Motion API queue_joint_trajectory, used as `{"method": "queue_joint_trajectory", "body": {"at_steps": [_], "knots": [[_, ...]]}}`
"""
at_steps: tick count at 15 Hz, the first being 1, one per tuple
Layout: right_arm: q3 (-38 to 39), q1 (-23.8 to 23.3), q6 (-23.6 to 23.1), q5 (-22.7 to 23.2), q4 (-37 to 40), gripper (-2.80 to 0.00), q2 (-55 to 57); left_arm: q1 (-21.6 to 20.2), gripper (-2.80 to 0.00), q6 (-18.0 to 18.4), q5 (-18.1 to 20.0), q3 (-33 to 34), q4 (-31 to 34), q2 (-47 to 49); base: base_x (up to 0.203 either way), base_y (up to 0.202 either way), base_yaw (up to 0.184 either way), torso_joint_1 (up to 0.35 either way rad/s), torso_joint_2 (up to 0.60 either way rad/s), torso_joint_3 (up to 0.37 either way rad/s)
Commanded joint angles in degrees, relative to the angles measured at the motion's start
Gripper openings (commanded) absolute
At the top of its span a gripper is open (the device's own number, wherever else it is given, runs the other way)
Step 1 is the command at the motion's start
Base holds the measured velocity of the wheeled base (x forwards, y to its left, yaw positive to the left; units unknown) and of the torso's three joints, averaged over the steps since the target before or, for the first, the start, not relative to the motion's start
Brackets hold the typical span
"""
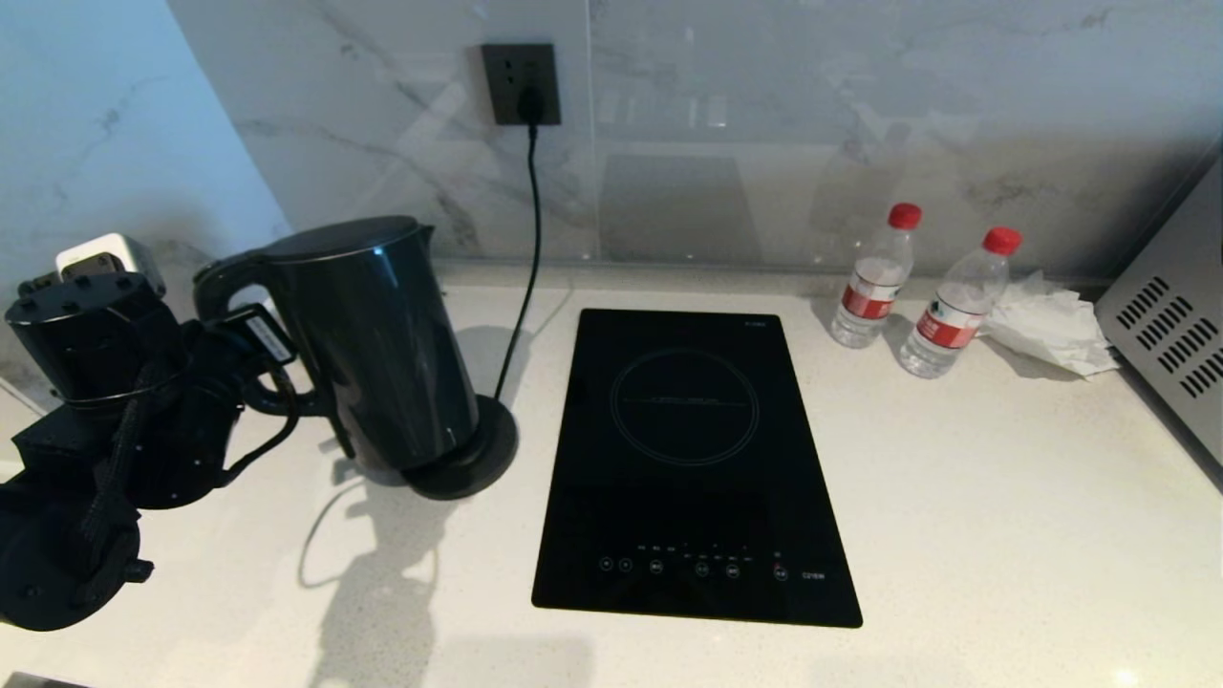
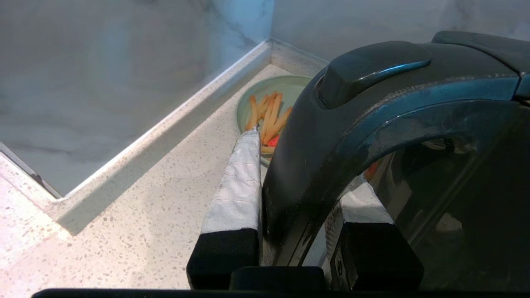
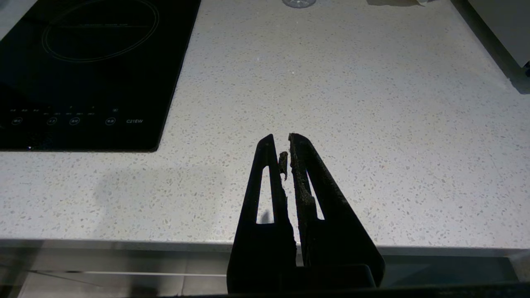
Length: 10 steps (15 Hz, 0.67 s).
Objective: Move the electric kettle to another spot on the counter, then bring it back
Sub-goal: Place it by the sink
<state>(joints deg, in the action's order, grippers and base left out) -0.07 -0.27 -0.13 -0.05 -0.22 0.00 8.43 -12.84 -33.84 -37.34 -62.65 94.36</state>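
Speckled off-white stone runs the whole width of the counter [image 1: 955,497] in front of you, backed by grey-veined marble wall panels that meet in a corner on the left.

Nearest you, your right gripper [image 3: 285,145] hangs over the counter's front edge with its two fingers drawn together on nothing. Your left gripper [image 2: 298,194] is at the left side of the counter, clamped on the loop handle of the electric kettle [image 1: 377,334]: in the left wrist view one padded finger [image 2: 240,186] lies against the outside of the handle and the other sits inside the loop.

You have one kettle. It leans toward the left arm, its bottom partly over one round black base disc [image 1: 478,454] and partly off it toward the left; you cannot tell whether it touches the disc.

Right of the disc, one black glass cooktop [image 1: 693,459] is set flush into the stone, with a ring marking and a row of touch controls at its near end.

Farther back, one black cord [image 1: 527,258] climbs from the disc to one dark wall socket [image 1: 521,84]. On the right, two clear water bottles [image 1: 874,277] with red caps stand upright just beside each other, with one crumpled white tissue [image 1: 1046,325] to their right and one vented metal appliance [image 1: 1170,334] at the edge.

In the left corner, beyond the kettle, one green plate [image 2: 256,93] holds orange fries.
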Motion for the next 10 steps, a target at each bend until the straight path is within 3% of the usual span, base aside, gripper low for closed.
{"method": "queue_joint_trajectory", "body": {"at_steps": [1, 6, 10], "knots": [[0.0, 0.0, 0.0, 0.0, 0.0, -2.80, 0.0, -1.6, -2.80, -0.1, -0.1, -0.3, -0.4, 0.4, 0.000, 0.000, 0.000, 0.000, 0.00, 0.000], [0.0, 0.0, 0.0, 0.0, 0.0, -2.80, 0.0, -8.4, -2.80, -0.2, 3.0, -0.3, -0.4, 0.6, 0.000, 0.000, 0.000, 0.000, 0.00, 0.000], [0.0, 0.0, 0.0, 0.0, 0.0, -2.80, 0.0, -10.6, -2.80, -0.2, 4.4, -0.4, -0.4, 0.7, 0.000, 0.000, 0.000, 0.000, 0.00, 0.000]]}}
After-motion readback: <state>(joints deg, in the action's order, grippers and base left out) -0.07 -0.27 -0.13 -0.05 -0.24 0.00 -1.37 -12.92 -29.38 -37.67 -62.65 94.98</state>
